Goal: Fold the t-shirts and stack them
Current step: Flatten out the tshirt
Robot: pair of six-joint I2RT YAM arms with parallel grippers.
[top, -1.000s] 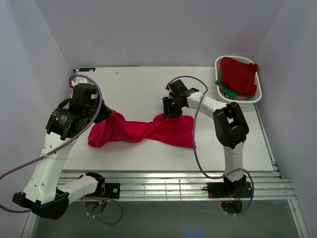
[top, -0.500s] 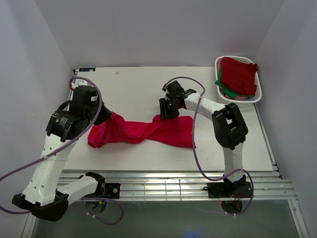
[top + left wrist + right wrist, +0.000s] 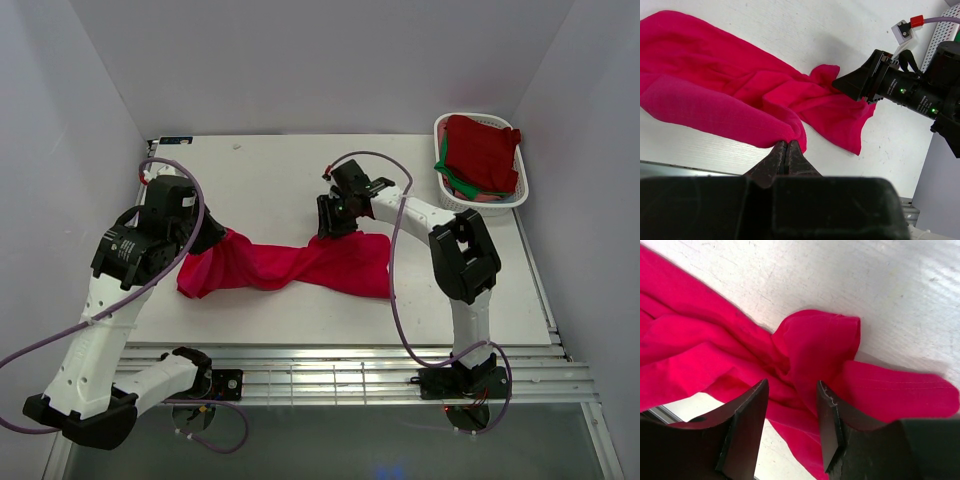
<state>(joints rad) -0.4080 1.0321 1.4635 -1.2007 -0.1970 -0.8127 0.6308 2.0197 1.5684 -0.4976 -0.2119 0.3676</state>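
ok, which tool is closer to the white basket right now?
Right. The right tool sits over the crimson t-shirt's far edge mid-table, left of the basket. The left tool is shut on the shirt's other end, at the table's left side.

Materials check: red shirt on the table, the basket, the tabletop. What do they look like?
Shirt: soft matte crimson cloth, likely knit; it drapes and wrinkles, fine weave shows up close. Basket: white moulded plastic, by its slotted walls. Table: matte white board with faint grain lines, painted or laminated; cannot tell which.
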